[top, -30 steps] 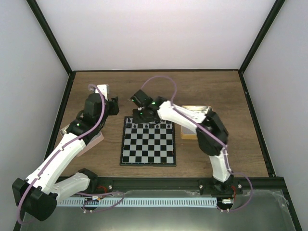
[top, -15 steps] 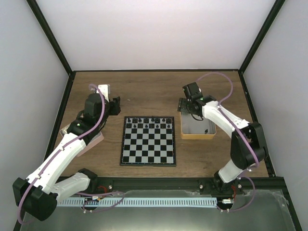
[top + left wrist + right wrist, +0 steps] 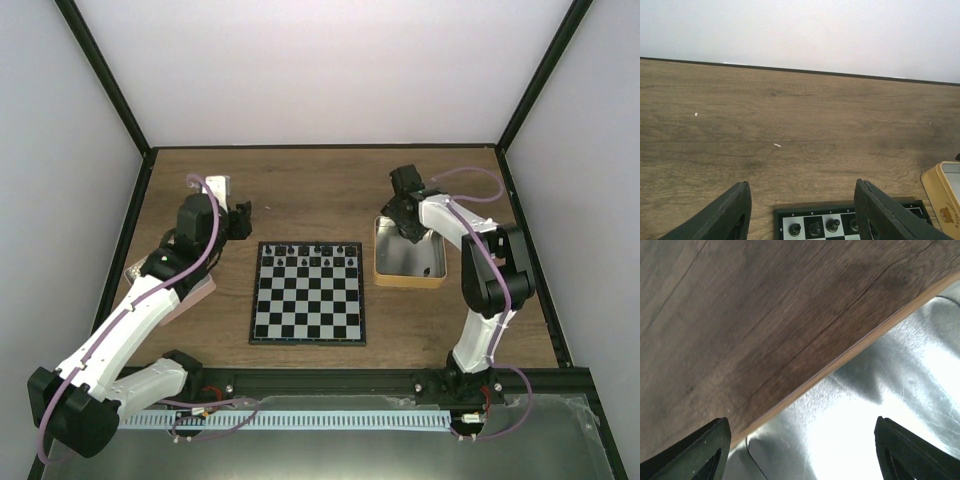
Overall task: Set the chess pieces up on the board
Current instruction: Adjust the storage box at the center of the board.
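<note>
We judge setup partly done: chess pieces [image 3: 305, 252] stand in the far 2 rows of the board [image 3: 307, 305], gaps remaining, near rows bare. The right gripper [image 3: 407, 232] hangs spread and empty over the tin [image 3: 410, 279]; the left gripper [image 3: 243, 220], also spread and empty, hovers beyond the board.

Left hand [image 3: 802, 200] open, fingers [image 3: 730, 215] spread, nothing between them. In the gap: far edge of the board [image 3: 840, 208], with a few chess pieces [image 3: 833, 224] on its end row. Tan tin [image 3: 939, 192] corner at right. Wood tabletop [image 3: 790, 115] runs to a white wall [image 3: 800, 30].
</note>
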